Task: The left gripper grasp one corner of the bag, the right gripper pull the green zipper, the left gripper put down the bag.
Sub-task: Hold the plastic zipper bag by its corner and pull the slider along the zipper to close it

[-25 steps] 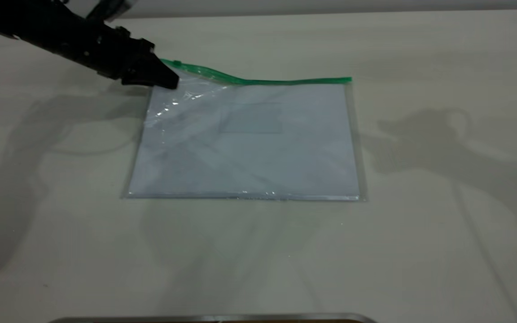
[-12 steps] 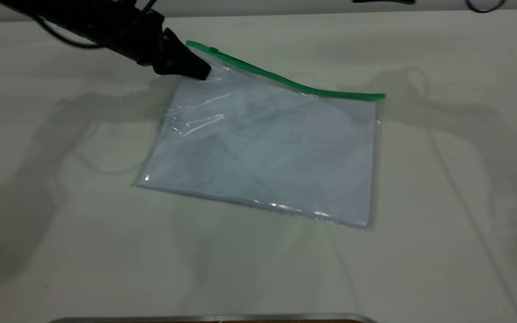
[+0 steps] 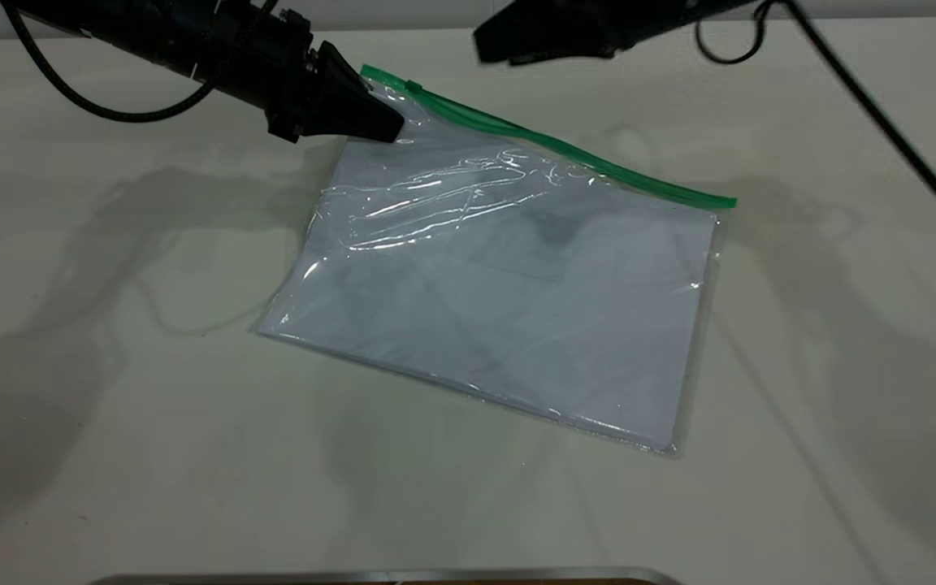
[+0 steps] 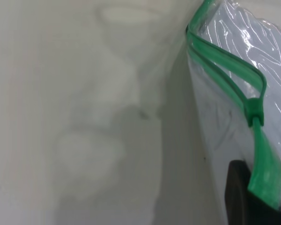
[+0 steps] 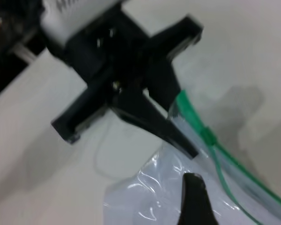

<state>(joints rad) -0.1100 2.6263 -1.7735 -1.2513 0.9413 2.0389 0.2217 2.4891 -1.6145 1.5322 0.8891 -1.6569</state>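
Green zipper (image 3: 549,145) ran along the far long edge of the bag (image 3: 509,276), and the little slider tab (image 3: 413,86) sat right up near the raised corner. The left gripper (image 3: 383,127) was pinched shut on that corner, holding it off the table (image 3: 110,406) while the opposite end of the pouch lay flat. The left wrist view showed the slider (image 4: 254,110) just beyond the finger, with the zip tracks split past it.

The right gripper (image 3: 488,45) hovered above and behind the zipper, not touching anything. One of its fingers (image 5: 194,199) showed in its own wrist view, but I couldn't tell how wide the jaws stood.

My take: the step was getting the right claw onto that tiny tab. It'd want to come down close beside the left gripper without bumping it, nip just the tab, then pull straight along the strip. The left hold needed to be firm so the plastic stayed taut.
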